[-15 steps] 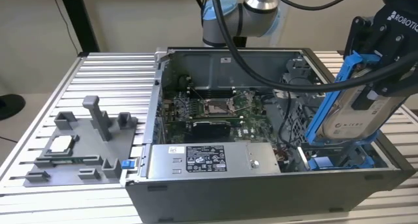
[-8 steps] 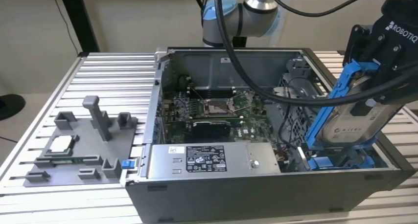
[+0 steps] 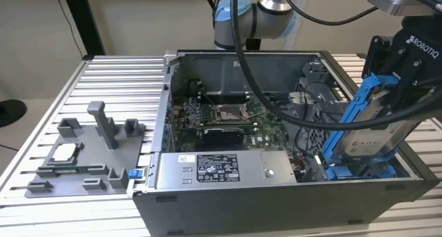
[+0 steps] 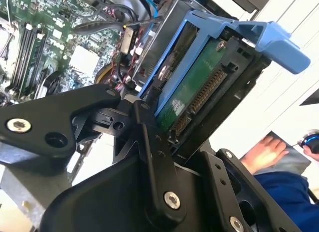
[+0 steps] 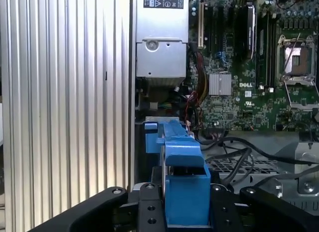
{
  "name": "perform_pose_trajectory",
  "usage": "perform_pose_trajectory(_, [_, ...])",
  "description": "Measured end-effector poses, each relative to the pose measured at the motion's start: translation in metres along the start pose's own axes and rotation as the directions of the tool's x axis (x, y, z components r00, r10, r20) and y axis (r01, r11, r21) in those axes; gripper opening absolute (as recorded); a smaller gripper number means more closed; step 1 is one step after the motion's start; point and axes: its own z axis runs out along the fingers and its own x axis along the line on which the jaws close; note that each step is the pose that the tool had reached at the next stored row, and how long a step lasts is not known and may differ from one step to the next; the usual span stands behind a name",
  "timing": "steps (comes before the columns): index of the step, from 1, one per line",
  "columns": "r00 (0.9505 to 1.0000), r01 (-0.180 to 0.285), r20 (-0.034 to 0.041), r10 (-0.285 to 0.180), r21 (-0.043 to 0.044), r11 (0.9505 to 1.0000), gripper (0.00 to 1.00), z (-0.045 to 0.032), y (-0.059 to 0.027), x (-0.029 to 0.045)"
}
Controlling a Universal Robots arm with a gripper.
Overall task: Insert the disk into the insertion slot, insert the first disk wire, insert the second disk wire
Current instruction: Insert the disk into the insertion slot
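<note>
Slatted table (image 3: pixel 117 76) bearing an open computer case (image 3: pixel 262 206). The insertion slot (image 3: pixel 319 136) lies on the exterior view's right. The disk (image 3: pixel 369 136) stands steeply tilted, lower end inside the case by the slot. My end effector (image 5: pixel 185 204) grips the disk's blue carrier.

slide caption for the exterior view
The gripper holds the disk tilted at the insertion slot of the open computer case.

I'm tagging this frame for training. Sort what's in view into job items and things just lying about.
Job in hand:
the disk, tilted, gripped in the claw
the insertion slot, at the disk's lower end

Lying about:
grey fixture block, on the exterior view's left
power supply
motherboard
person's hand
</note>
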Motion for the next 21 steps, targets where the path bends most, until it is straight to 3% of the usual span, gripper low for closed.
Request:
perform_pose_trajectory(9, [1.0000,0.000,0.0089,0.000,-0.0001,1.0000,0.00,0.0118,-0.0053,0.0001])
perform_pose_trajectory(21, [0.9999,0.001,0.0115,-0.001,-0.0002,1.0000,0.00,0.0190,-0.0057,-0.0023])
